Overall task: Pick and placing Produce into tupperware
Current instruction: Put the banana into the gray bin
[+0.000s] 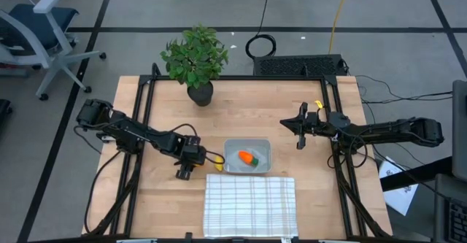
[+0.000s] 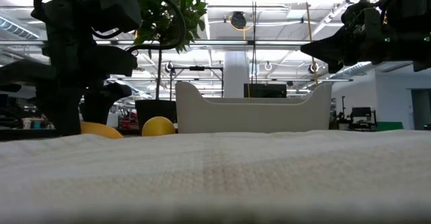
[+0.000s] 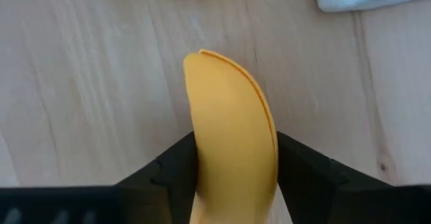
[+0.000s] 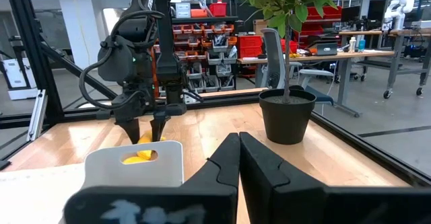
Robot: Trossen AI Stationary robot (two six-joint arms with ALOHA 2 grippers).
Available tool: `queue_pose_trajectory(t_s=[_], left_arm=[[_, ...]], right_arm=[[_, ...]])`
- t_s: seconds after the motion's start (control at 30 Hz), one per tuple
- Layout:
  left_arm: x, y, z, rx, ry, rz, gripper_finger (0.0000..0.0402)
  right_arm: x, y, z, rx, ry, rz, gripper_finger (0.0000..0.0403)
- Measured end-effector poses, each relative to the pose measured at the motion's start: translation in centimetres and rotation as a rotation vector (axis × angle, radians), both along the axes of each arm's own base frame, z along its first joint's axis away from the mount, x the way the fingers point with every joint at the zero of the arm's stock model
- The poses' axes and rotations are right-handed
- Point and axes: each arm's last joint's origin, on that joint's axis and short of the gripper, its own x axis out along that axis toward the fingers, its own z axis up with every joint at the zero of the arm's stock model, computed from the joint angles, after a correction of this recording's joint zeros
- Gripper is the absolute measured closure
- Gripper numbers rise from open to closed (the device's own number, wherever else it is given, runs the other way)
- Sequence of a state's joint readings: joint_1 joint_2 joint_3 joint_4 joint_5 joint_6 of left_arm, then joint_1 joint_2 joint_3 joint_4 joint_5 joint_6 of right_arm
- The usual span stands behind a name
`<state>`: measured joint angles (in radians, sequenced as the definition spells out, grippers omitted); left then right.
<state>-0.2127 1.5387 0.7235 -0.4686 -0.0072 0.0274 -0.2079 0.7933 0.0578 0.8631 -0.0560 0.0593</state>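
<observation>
Gripping banana (image 3: 232,136) between left gripper (image 3: 236,170) jaws, lower centre, just left of tupperware (image 1: 247,157) holding carrot (image 1: 248,157). Risk: curved toy twisting, slipping. Right gripper (image 4: 239,160) pressed together, idle centre-right.

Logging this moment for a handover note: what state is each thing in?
Curved yellow-orange banana: on the wood, between the left gripper's fingers.
Orange carrot: inside the grey rectangular container.
Small yellow lemon-like piece: on the table, beside the container.
Right gripper: shut, raised, empty.
</observation>
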Motion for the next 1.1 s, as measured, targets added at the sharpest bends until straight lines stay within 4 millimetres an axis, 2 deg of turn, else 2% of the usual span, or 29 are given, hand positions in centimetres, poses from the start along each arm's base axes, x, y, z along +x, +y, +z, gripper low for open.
queue_pose_trajectory(t_s=[0.4,0.73,1.1], left_arm=[[-0.2,0.1,0.6,0.047,0.017,-0.032,0.024],[1.0,0.8,5.0,0.194,0.008,0.012,0.024],[2.6,1.9,8.1,0.274,-0.038,-0.05,0.024]], right_arm=[[0.0,0.0,0.0,0.0,0.0,0.0,0.0403],[0.0,0.0,0.0,0.0,0.0,0.0,0.0403],[0.0,0.0,0.0,-0.004,0.001,-0.001,0.0403]])
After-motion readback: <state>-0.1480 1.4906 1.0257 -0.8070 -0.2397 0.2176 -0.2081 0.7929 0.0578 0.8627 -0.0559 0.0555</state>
